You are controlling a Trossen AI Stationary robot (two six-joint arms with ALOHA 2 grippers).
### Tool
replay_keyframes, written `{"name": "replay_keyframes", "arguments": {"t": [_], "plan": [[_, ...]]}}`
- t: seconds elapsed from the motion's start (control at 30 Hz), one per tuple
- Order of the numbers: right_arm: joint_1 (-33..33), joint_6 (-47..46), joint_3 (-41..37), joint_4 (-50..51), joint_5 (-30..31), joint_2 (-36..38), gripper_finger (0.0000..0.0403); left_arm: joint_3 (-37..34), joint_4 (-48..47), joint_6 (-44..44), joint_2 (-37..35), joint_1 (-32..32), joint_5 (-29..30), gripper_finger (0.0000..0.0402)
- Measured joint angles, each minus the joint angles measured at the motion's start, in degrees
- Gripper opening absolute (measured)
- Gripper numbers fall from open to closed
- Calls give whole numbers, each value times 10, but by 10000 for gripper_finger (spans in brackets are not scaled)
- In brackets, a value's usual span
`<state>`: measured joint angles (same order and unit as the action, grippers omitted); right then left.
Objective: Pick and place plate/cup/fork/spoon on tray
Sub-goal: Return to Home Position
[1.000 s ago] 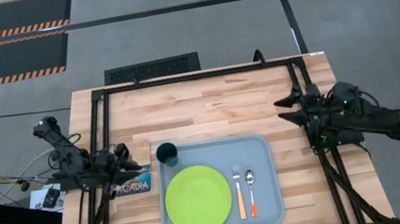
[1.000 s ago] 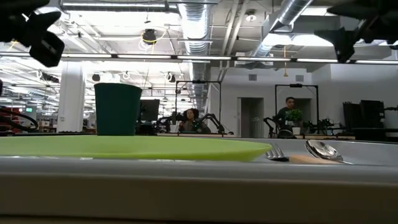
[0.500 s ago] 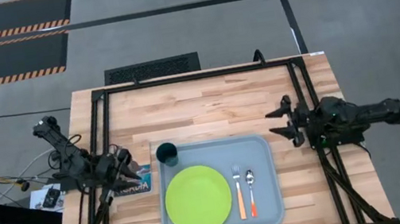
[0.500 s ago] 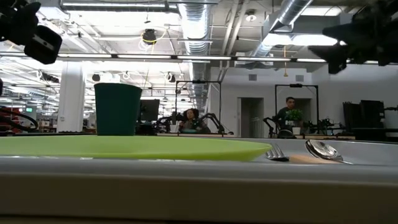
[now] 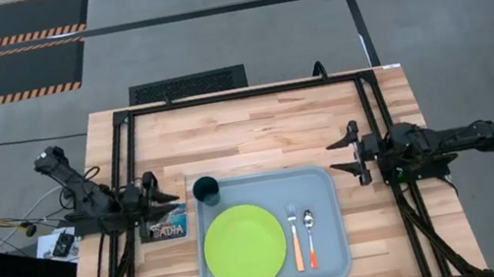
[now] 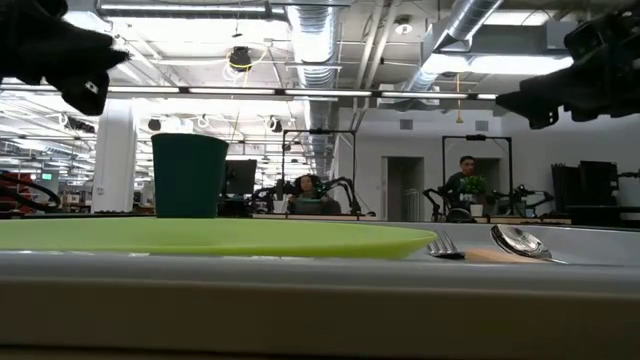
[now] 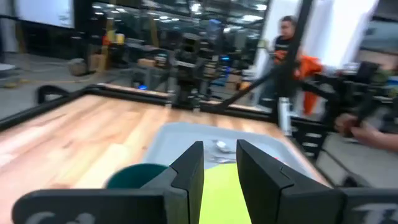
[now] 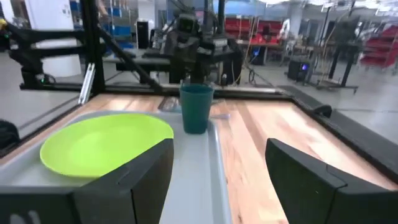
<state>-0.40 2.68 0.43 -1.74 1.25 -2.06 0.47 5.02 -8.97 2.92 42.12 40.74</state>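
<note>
The pale grey-blue tray (image 5: 321, 178) lies on the wooden table. On it rest the lime-green plate (image 5: 244, 247), the orange-handled fork (image 5: 295, 237) and the orange-handled spoon (image 5: 311, 238). The dark teal cup (image 5: 205, 190) stands upright at the tray's far left corner. My left gripper (image 5: 170, 195) hovers left of the cup and points at it. Its fingers stand a narrow gap apart (image 7: 219, 152) and hold nothing. My right gripper (image 5: 341, 156) hovers just off the tray's far right corner, wide open (image 8: 217, 155) and empty.
A small ACADIA picture card (image 5: 166, 231) lies on the table left of the tray, below my left gripper. Black frame rails (image 5: 240, 95) run along the table's far, left and right sides. People (image 6: 465, 175) stand in the room beyond the table.
My right gripper has gone toward the table's left edge and down, and its arm has turned to lie level, pointing left. My left gripper has gone a little toward the far edge, still over the ACADIA card and closer to the cup. The tableware has stayed put.
</note>
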Motion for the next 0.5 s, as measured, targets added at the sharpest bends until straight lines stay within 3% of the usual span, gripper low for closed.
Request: {"name": "replay_keyframes", "arguments": {"t": [0.33, 0.5], "plan": [[0, -1, 0, 6, 2, -6, 281, 0, -4, 15, 3, -32, 72, 82], [0, -1, 0, 7, 2, -6, 281, 3, -17, -20, 3, -32, 67, 82]]}}
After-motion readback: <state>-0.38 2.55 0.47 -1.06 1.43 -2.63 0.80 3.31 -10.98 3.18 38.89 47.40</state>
